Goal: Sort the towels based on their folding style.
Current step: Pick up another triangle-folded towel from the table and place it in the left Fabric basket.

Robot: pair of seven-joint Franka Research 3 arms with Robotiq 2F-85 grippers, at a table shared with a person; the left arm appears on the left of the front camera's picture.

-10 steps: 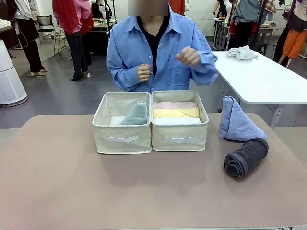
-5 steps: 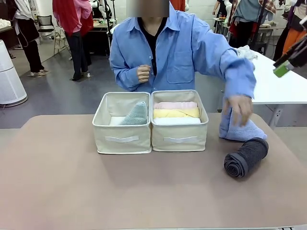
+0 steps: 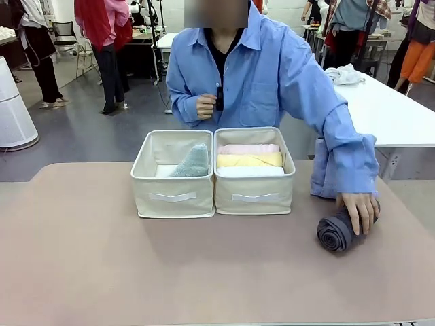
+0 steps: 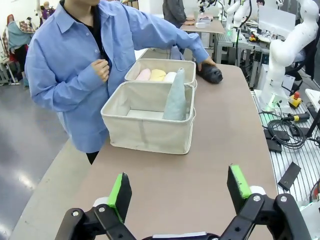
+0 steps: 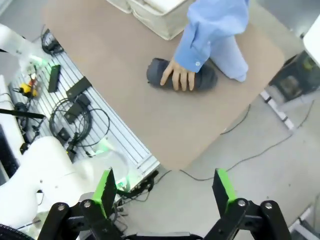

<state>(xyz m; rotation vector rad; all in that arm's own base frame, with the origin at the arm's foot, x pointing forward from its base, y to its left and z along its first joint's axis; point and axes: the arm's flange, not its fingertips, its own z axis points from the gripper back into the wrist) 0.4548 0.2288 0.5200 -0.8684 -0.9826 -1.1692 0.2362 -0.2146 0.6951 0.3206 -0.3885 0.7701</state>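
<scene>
Front view: person's hand (image 3: 358, 212) just landed on the dark grey roll (image 3: 333, 233), near right. It's bound for the right basket (image 3: 255, 197), I'd say. My left gripper (image 4: 179, 187) and right gripper (image 5: 165, 189) gape wide, empty.

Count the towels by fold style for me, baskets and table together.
Cylinder rolls: 4 (pink roll, yellow roll, white roll, dark grey roll)
Triangle folds: 2 (grey-green triangle, light blue triangle)
Total: 6

A pink roll (image 3: 248, 149), yellow roll (image 3: 249, 160), white roll (image 3: 250, 171) and grey-green fold (image 3: 193, 163) are seen in the beige baskets (image 3: 173, 195); a dark grey roll (image 3: 333, 231) is seen beside them.
</scene>
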